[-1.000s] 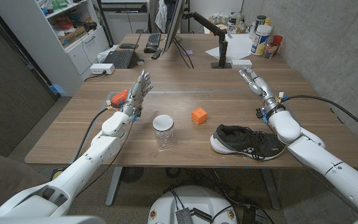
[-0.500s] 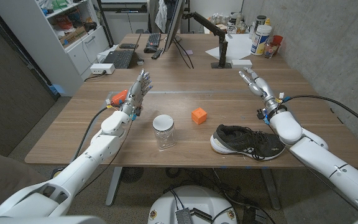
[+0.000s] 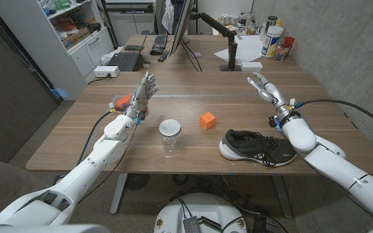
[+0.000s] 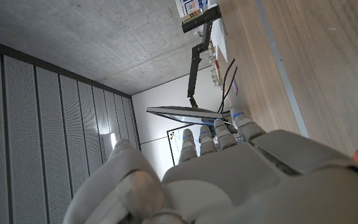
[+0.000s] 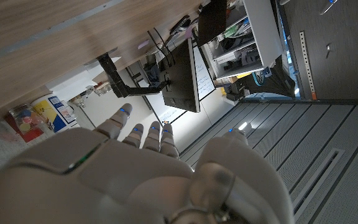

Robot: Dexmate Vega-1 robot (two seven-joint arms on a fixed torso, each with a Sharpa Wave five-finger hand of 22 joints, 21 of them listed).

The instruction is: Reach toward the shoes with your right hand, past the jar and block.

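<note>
a: where is the robot's right hand (image 3: 266,91) sitting relative to the black sneaker (image 3: 258,147)?

b: it is hovering with fingers spread, holding nothing; the sneaker is standing on its sole just behind the wrist, with the orange block (image 3: 206,120) and glass jar (image 3: 170,136) off toward the left hand (image 3: 142,96), which is also gripping nothing.

a: how is it likely handling?

b: probably light and soft; the collar or heel is looking like the firmest hold.

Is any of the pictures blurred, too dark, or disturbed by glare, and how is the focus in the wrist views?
Head view: sharp, evenly lit, soft shadows under the shoe and jar, no strong glare. Left wrist view: the left hand is soft and out of focus up close; a small ceiling lamp glows. Right wrist view: the right hand is likewise blurred; background sharper.
</note>
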